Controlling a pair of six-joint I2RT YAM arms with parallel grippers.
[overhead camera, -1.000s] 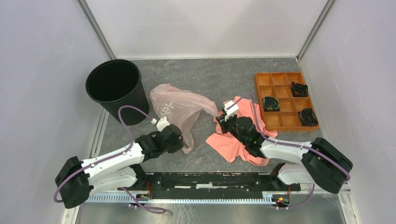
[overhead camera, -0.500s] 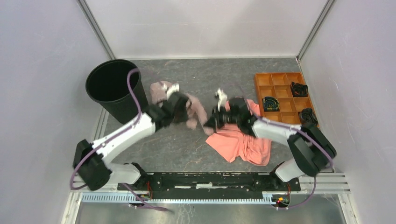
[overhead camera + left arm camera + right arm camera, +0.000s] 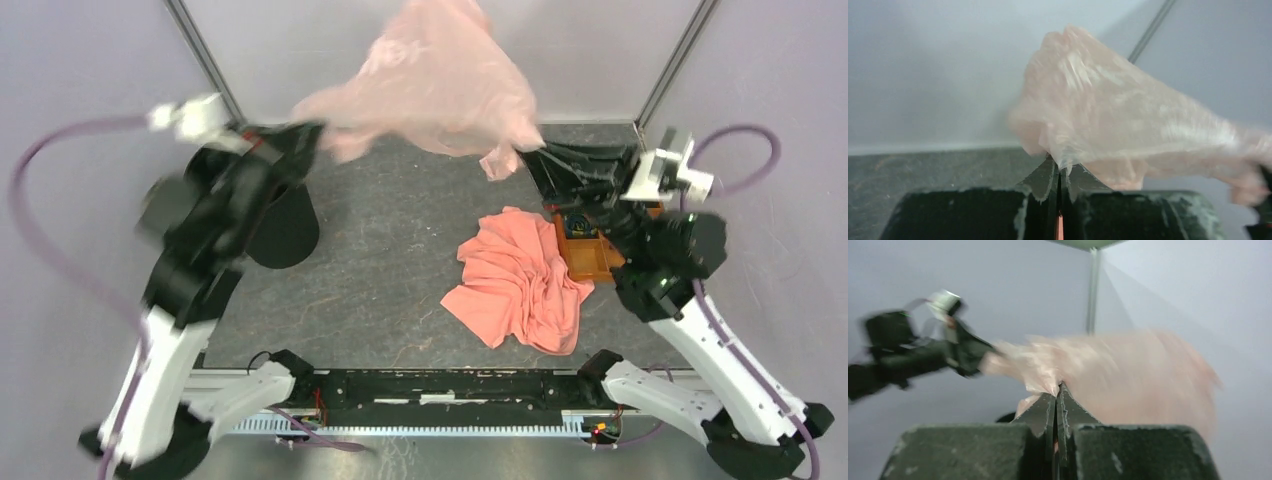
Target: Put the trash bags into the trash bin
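Note:
The pale pink trash bag [image 3: 430, 85] hangs stretched in the air high above the table, held between both grippers. My left gripper [image 3: 310, 138] is shut on its left edge; in the left wrist view [image 3: 1060, 167] the bag [image 3: 1128, 125] billows past the shut tips. My right gripper [image 3: 530, 155] is shut on its right edge; in the right wrist view [image 3: 1057, 389] the bag [image 3: 1128, 375] is blurred. The black trash bin [image 3: 285, 230] stands at the left, mostly hidden behind my raised left arm.
A coral-orange cloth [image 3: 520, 280] lies crumpled on the table at centre right. The orange compartment tray [image 3: 590, 255] is at the right, mostly hidden by my right arm. White walls close the back and both sides.
Both arms have swung up from the table, lifting the bag high and spreading it apart. The left arm has moved over the bin, the right arm over the tray.

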